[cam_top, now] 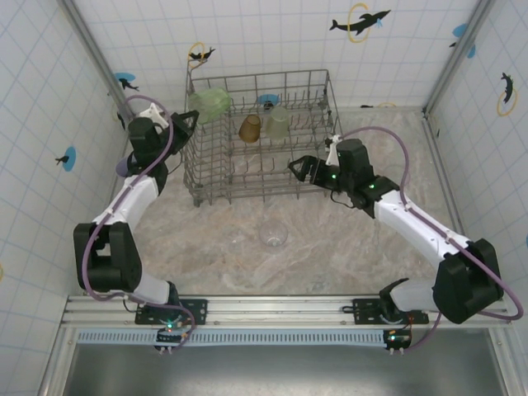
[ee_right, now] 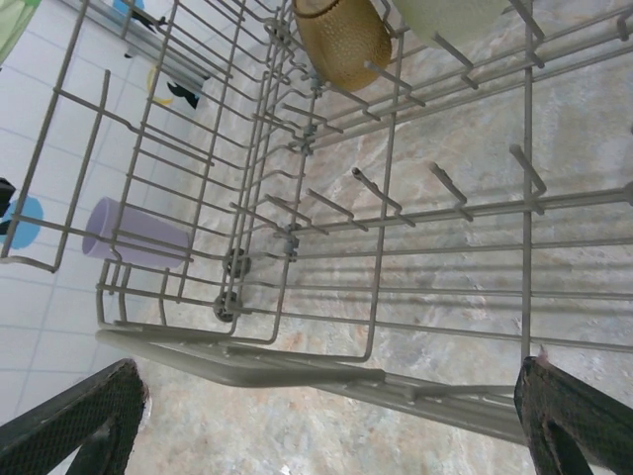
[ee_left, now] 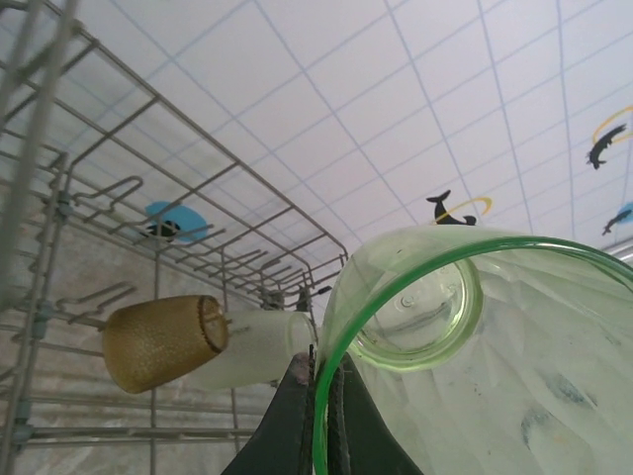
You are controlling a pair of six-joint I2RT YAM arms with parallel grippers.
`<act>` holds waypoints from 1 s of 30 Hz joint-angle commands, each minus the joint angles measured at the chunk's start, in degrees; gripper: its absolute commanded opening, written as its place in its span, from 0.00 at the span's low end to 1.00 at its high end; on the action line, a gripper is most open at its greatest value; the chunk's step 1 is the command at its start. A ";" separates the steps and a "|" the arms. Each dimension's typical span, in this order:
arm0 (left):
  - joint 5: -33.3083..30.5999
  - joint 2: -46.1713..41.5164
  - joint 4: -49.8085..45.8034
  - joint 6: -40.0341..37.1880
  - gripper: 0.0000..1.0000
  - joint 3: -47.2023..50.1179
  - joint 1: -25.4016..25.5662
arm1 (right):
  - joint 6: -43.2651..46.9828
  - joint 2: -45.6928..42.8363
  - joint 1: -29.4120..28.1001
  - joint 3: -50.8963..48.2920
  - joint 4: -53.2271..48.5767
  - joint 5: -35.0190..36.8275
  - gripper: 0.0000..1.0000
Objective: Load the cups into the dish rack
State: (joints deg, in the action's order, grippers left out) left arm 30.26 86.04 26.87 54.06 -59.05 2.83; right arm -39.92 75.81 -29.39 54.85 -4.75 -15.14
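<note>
Rail (cam_top: 272, 307): near edge of counter; both arm bases bolted on it, L arm at left, R arm at right.
Counter (cam_top: 206, 247): marbled beige top; carries rack & loose cups.
Clear cup (cam_top: 273, 236): upright on counter, mouth up, approx. midway btw. the two arms; on the near side of rack, apart from it.
R fingers (cam_top: 302, 166): spread wide apart, nothing btw. them; at rack's near-R side, pointing toward it. Wrist view looks over near rim onto the tines.
Rack (cam_top: 247, 186): grey wire basket w/ tall grid sides, ctr of counter toward far wall; rows of upright tines inside.
Lilac cup (ee_right: 134, 236): standing upright outside rack, beyond its L wall, seen through the grid; close to tiled wall.
L fingers (ee_left: 287, 435): clamped together on rim of green cup, one finger each side of the rim; at rack's far-L corner.
Green cup (ee_left: 514, 376): held by L fingers, tipped on its side, mouth toward wrist cam, base away from it; at top-rim level over far-L corner. Touching the wire or not: cannot tell.
Amber cup (cam_top: 250, 128): inside rack, far row, tipped over the tines.
Pale cup (cam_top: 277, 122): same row, just R of amber cup; contact btw. them: cannot tell.
Wall (cam_top: 272, 41): white tiles w/ dolphin stickers (cam_top: 360, 21); behind & on both sides.
</note>
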 commanded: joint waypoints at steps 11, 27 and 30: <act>1.66 5.34 5.85 -0.14 0.00 -3.43 8.02 | -6.80 4.29 1.96 6.33 8.71 -6.35 0.99; 1.12 10.96 8.05 -1.15 0.00 -6.28 14.86 | -19.22 10.50 3.01 9.57 22.16 -9.12 0.99; 0.61 11.75 8.10 -0.83 0.00 -6.43 15.58 | -21.51 11.70 3.20 10.06 24.01 -8.14 0.99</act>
State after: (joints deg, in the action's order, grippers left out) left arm 31.05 96.92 31.48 54.02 -63.22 17.74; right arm -57.36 86.35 -26.50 62.52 13.67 -23.20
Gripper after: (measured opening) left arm 0.061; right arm 0.993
